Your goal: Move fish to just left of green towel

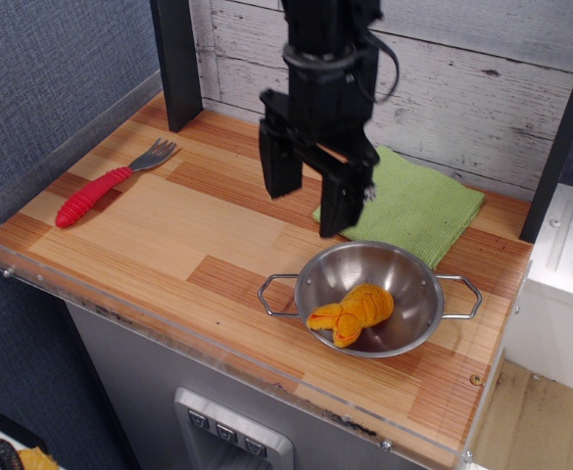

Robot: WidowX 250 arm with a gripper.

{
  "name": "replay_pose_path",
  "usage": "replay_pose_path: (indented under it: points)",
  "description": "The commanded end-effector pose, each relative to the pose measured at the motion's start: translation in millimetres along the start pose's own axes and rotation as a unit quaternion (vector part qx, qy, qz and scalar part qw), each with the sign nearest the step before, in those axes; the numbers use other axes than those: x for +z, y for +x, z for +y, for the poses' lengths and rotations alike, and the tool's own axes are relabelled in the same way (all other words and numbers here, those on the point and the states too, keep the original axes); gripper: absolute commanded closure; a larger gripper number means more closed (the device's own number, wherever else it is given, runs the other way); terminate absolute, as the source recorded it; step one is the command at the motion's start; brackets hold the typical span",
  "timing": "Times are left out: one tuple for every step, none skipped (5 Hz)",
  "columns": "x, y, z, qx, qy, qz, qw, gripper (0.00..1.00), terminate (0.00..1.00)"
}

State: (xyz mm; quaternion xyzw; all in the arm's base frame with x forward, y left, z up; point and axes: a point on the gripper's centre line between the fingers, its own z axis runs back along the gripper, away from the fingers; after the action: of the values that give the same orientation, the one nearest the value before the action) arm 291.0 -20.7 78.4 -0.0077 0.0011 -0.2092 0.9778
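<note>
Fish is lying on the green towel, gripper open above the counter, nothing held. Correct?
Not quite. The fish lies inside the steel bowl, not on the green towel, which sits bare behind the bowl; the observation.image view shows this. The rest holds: the gripper is open above the counter, with nothing between its fingers.

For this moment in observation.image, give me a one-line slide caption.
Open pincer hovers above the counter between fork and green towel; fish lies in steel bowl.

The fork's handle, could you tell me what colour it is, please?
Red, with a ribbed grip; the fork shows clearly in the observation.image view.
</note>
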Motion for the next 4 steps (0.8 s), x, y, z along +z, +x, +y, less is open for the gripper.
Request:
replay_pose_path:
  points:
    - [0.4, -5.7, -26.8, -0.068, 0.016, -0.004, 0.9975, 0.00, 0.00]
    - [-14.5, -5.9, -34.7, -0.093, 0.011, 0.011, 0.9955, 0.00, 0.00]
    - [-22.8, -3.1, -41.3, -0.108, 0.012, 0.021, 0.9939, 0.00, 0.00]
    - [-29.3, 1.4, -48.2, -0.122, 0.013, 0.019, 0.9923, 0.00, 0.00]
